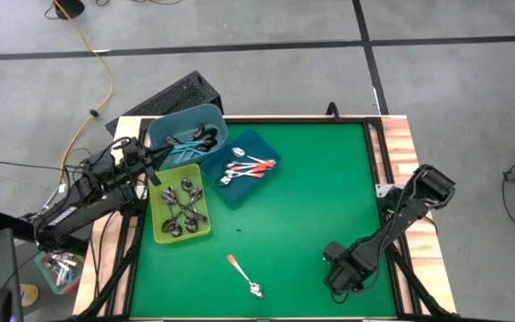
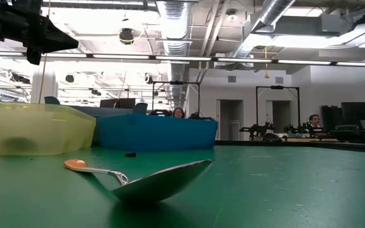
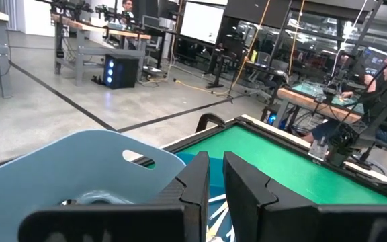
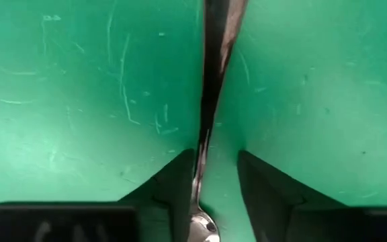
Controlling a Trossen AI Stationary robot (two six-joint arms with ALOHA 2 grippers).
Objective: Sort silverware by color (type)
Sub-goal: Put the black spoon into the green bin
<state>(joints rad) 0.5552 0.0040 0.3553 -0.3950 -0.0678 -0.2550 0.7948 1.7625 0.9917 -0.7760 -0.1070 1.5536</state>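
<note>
- Right hand (image 1: 340, 279) low at the green surface (image 1: 311, 197), near its front right – fingers (image 4: 173, 185) parted either side of a plain metal spoon (image 4: 210, 87), grip not certain
- Left hand (image 1: 155, 159) over the light blue bin (image 1: 186, 121), fingers almost together, nothing between them
- Orange-handled spoon (image 1: 243, 275) lies loose near the front edge
- Other spoons in the yellow bin (image 1: 155, 215) and dark blue bin (image 1: 262, 143)

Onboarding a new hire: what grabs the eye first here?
Three bins clustered at the green table's far left: light-blue, dark-blue and yellow-green, each holding spoons. A lone orange-handled metal spoon lies near the front edge. The right tool straddles a plain metal spoon.
</note>
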